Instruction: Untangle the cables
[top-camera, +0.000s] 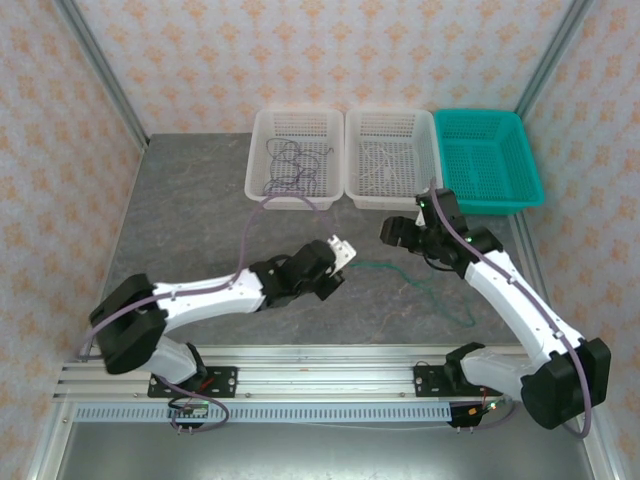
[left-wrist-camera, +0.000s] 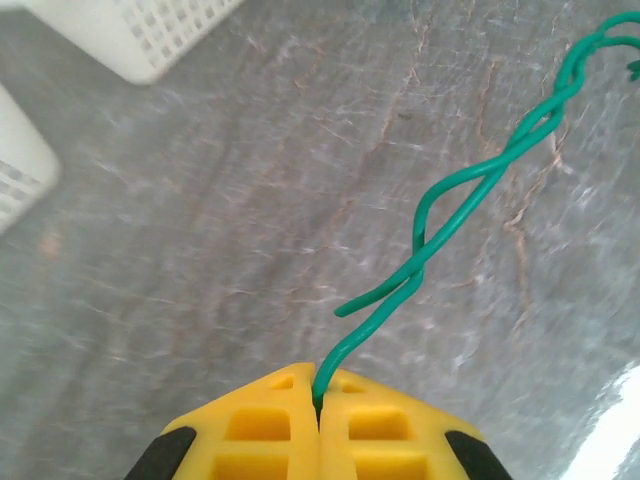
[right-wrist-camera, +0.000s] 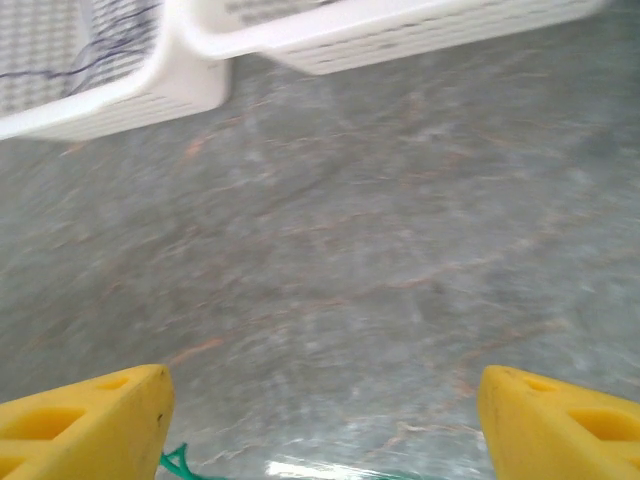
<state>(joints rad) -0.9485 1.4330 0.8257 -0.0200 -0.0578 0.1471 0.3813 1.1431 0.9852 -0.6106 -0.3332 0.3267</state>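
From above, the left tool (top-camera: 341, 252) sits near the middle of the table (top-camera: 190, 220). The green cable (top-camera: 390, 266) runs from just beside it toward the right and near edges, and the right tool (top-camera: 398, 232) hangs a little farther back over bare table. Three baskets line the far edge: a white basket (top-camera: 255, 160) holding a loose dark cable (top-camera: 290, 165), a second white basket (top-camera: 390, 203), and a teal basket (top-camera: 530, 190) by the far right corner. How either tool stands I cannot tell from here. The left wrist camera settles one: the left tool (left-wrist-camera: 319, 400) is pinched on the green cable (left-wrist-camera: 470, 190), which winds around itself in a loose twist just past the fingers, with a short free end sticking out. The right wrist camera settles the other: the right tool (right-wrist-camera: 320, 410) is spread wide and empty above the table, with a bit of green cable (right-wrist-camera: 178, 462) beside one finger. To undo the twist well, I judge the right tool should take the short free end near the crossing and unwind it slowly, keeping low and not yanking.
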